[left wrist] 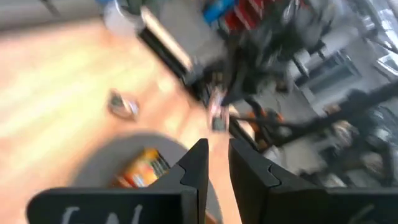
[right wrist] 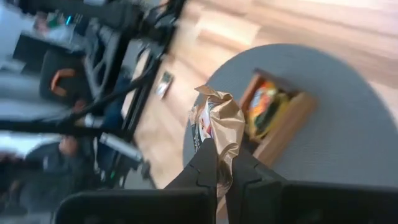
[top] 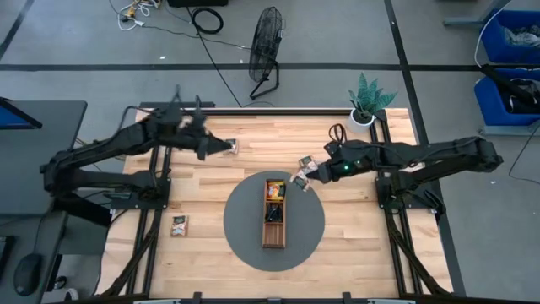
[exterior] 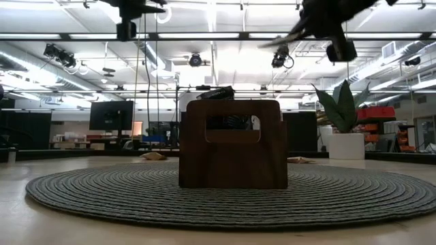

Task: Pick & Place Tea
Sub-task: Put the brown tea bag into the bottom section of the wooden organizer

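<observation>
A long brown wooden tray [top: 273, 236] lies on a round grey mat [top: 245, 228]. It holds an orange sachet [top: 275, 187] and dark ones [top: 274, 211]. My right gripper [top: 305, 171] hangs above the mat's far right rim, beside the tray's far end, shut on a crumpled pale tan sachet [right wrist: 219, 121]. One sachet [top: 232, 145] lies on the wood by my raised left gripper [top: 221, 146]. The left gripper's fingers [left wrist: 200, 163] stand a narrow gap apart with nothing between them. Another sachet [top: 179, 225] lies on the wood near the table's left near side. My right gripper pinches the tan sachet between its two fingers [right wrist: 205, 163] at one end [right wrist: 222, 168]. The rest of the sachet sticks out past the fingertips, crumpled. It is lifted clear, above the mat.
A potted plant [top: 364, 108] stands at the table's far right corner. The arms' black frames [top: 156, 190] run along both table sides. In the low view the tray's end wall [exterior: 233, 160] stands mid-mat. Bare wood shows at the near right.
</observation>
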Controlling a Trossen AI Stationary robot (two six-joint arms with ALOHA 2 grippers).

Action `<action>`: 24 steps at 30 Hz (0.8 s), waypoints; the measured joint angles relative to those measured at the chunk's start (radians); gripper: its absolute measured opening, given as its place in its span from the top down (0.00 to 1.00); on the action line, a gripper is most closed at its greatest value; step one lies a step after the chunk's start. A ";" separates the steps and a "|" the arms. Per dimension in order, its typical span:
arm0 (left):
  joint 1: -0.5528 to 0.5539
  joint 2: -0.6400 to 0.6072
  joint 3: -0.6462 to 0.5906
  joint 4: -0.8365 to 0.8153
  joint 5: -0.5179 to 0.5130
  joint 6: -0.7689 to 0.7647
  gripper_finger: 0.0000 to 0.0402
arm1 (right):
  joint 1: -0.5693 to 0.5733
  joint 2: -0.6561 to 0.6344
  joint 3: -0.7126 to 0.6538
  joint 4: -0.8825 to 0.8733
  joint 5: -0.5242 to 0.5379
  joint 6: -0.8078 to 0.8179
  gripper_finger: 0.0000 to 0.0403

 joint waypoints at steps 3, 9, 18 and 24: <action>-0.016 0.072 0.000 0.020 0.105 -0.033 0.84 | 0.000 0.007 0.036 -0.008 -0.062 -0.032 1.00; -0.079 0.201 0.000 0.201 0.209 -0.035 0.72 | 0.001 0.039 0.051 0.000 -0.199 -0.060 1.00; -0.140 0.379 0.000 0.391 0.283 -0.176 0.41 | 0.046 0.116 0.051 0.139 -0.291 -0.019 1.00; -0.209 0.471 0.000 0.532 0.314 -0.226 0.38 | 0.050 0.175 0.051 0.252 -0.311 0.045 1.00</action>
